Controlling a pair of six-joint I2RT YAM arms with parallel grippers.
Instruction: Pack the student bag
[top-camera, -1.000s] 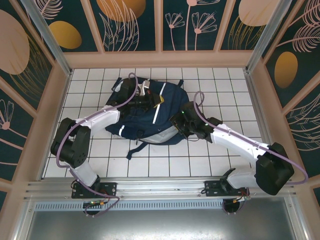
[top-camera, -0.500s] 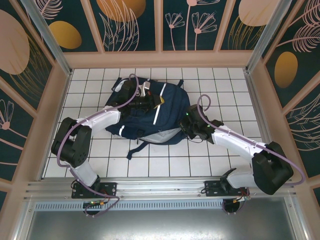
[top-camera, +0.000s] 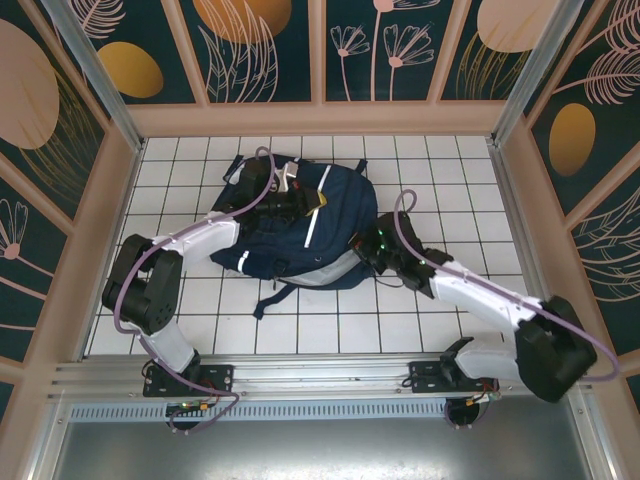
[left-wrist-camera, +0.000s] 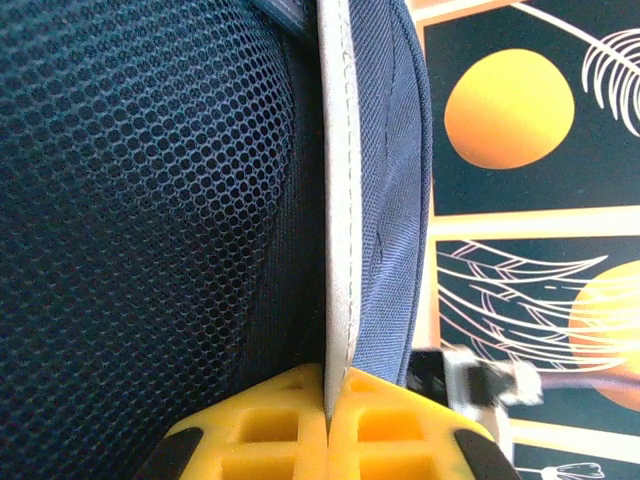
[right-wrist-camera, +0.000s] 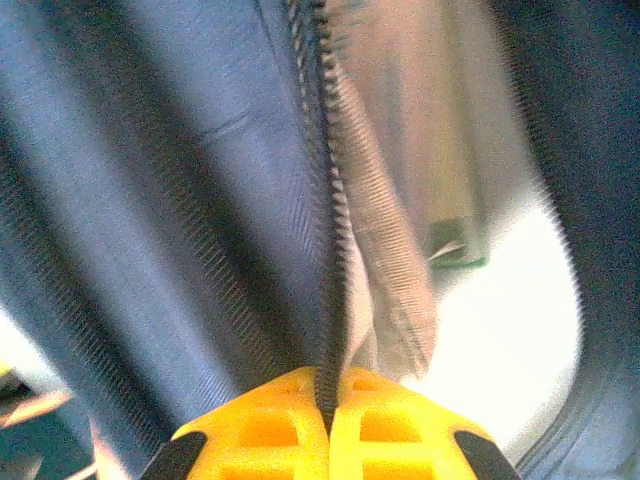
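The student bag (top-camera: 300, 230), navy with white stripes and grey patches, lies on the white tiled table (top-camera: 440, 170) left of centre. My left gripper (top-camera: 288, 197) rests at the bag's far upper part. In the left wrist view this left gripper (left-wrist-camera: 328, 400) is shut on a thin grey edge strip (left-wrist-camera: 338, 200) of the student bag (left-wrist-camera: 130, 200), beside dark mesh. My right gripper (top-camera: 364, 249) is at the bag's right side. In the right wrist view the right gripper (right-wrist-camera: 328, 398) is shut on a dark zipper edge (right-wrist-camera: 330, 250) of the student bag (right-wrist-camera: 190, 180).
A dark strap (top-camera: 268, 296) trails from the bag toward the near edge. Wooden-framed patterned walls (top-camera: 320, 60) close the table in at the back and both sides. A metal rail (top-camera: 320, 375) runs along the front by the arm bases.
My right gripper's jaws have closed on the bag's zipper edge, and the right forearm has swung lower and nearer the front. The left arm and its grip are unchanged.
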